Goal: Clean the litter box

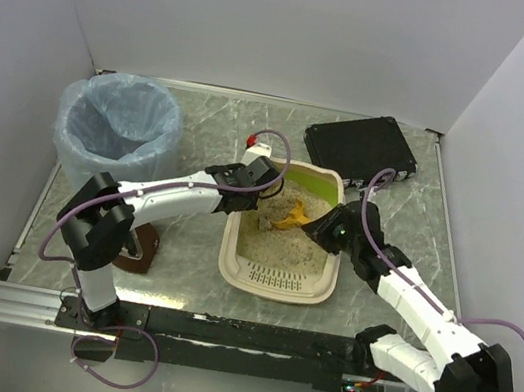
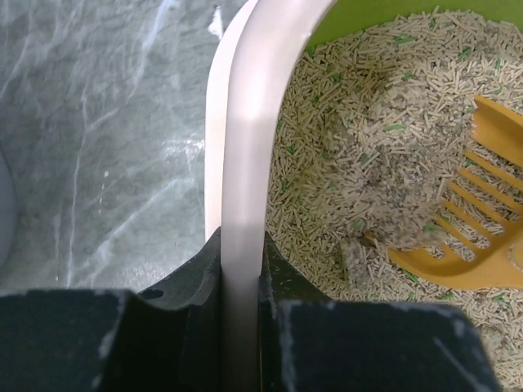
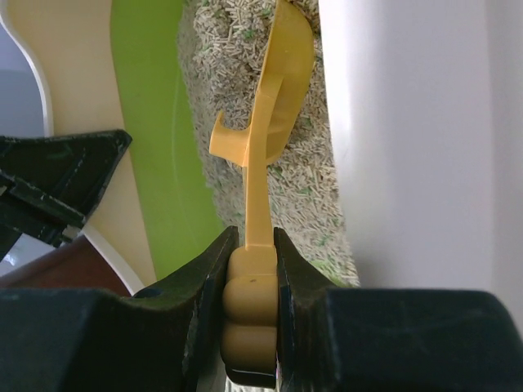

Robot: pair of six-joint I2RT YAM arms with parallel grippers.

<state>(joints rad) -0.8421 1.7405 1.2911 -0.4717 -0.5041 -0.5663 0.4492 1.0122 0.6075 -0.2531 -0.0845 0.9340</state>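
The beige litter box (image 1: pixel 234 257) with a lime-green inner wall (image 1: pixel 318 179) lies mid-table, its slotted grille end toward me. My left gripper (image 1: pixel 250 186) is shut on its left rim (image 2: pixel 245 163). My right gripper (image 1: pixel 315 228) is shut on the handle of a yellow slotted scoop (image 3: pixel 270 114), whose head (image 1: pixel 288 220) rests in the sandy granules (image 2: pixel 368 139). The left wrist view shows the scoop head (image 2: pixel 470 237) dug into the litter next to a grey clump (image 2: pixel 359 253).
A round bin with a blue bag (image 1: pixel 116 130) stands at the back left. A black case (image 1: pixel 360 146) lies at the back right. A brown base (image 1: pixel 142 241) sits by the left arm. White walls enclose the table.
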